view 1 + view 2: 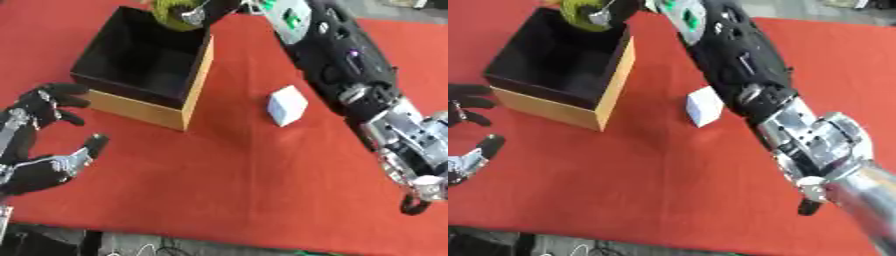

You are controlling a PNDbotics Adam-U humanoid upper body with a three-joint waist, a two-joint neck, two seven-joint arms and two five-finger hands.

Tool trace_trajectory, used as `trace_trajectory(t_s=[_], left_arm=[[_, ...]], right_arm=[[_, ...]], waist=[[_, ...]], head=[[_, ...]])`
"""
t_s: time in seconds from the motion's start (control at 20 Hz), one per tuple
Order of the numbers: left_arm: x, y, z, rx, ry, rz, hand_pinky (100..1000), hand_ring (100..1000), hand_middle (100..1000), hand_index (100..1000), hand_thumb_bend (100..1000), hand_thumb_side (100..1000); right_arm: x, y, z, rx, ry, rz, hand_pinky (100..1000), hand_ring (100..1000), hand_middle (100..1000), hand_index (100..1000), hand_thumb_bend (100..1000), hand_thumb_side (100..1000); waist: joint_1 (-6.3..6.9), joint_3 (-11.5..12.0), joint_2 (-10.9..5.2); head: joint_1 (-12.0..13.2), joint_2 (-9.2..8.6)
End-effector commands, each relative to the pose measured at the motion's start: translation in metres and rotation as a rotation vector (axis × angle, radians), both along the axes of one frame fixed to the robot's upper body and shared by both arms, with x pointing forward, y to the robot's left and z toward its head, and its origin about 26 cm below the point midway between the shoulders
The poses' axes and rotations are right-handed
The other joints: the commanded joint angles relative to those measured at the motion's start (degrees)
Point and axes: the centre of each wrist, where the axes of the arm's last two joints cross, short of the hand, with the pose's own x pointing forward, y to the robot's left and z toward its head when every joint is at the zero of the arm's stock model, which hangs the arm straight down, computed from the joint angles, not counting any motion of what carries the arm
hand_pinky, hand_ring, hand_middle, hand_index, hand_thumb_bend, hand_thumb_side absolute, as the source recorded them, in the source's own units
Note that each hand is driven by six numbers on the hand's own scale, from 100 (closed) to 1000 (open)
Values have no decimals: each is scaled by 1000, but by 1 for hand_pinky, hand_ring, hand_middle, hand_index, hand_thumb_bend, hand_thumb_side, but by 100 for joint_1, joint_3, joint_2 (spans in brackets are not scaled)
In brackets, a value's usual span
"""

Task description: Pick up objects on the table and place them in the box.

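An open box (pixel 144 113) with tan walls and a black inside stands at the upper left of the red table. My right arm reaches across from the lower right to the top edge. There my right hand (pixel 208 10) is shut on a yellow-green object (pixel 171 14), held over the box's far right corner; part of the object is cut off by the view's top edge. A small white block (pixel 287 104) lies on the cloth to the right of the box, beside my right forearm. My left hand (pixel 37 145) hovers open at the lower left, in front of the box, holding nothing.
The red cloth (pixel 227 180) covers the table, and its front edge runs along the bottom of the view with dark floor and cables below. My right forearm (pixel 350 75) lies slantwise over the right half of the table.
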Motion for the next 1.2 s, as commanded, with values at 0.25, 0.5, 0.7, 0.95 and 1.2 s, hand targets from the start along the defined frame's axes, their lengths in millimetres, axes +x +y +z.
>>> trace_trajectory(t_s=[0.25, 0.5, 0.7, 0.95, 1.2], left_arm=[[0, -3, 7, 1, -22, -23, 622, 749, 763, 828, 467, 326], [-1, 2, 5, 3, -16, 1, 622, 749, 763, 828, 466, 325], [-2, 9, 2, 8, -9, 34, 623, 750, 763, 828, 465, 325], [-3, 19, -1, 13, -8, 83, 623, 750, 763, 829, 465, 326], [-3, 22, 0, 14, -14, 100, 624, 750, 764, 829, 464, 326]], right_arm=[[-5, 9, 17, -4, -104, -58, 851, 893, 969, 1000, 501, 334], [-10, -7, 36, 68, -183, -49, 827, 858, 923, 995, 448, 293], [-24, -35, 64, 89, -208, 7, 825, 850, 899, 988, 427, 274], [-51, -82, 83, 70, -169, 19, 828, 850, 878, 979, 417, 284], [-73, -123, 70, -43, -55, -19, 830, 850, 880, 972, 405, 320]], waist=[[53, 7, -96], [70, -211, -149], [71, -482, -213], [67, -760, -252], [89, -901, -241]], head=[[-43, 29], [96, 29], [248, 29], [398, 29], [473, 29]])
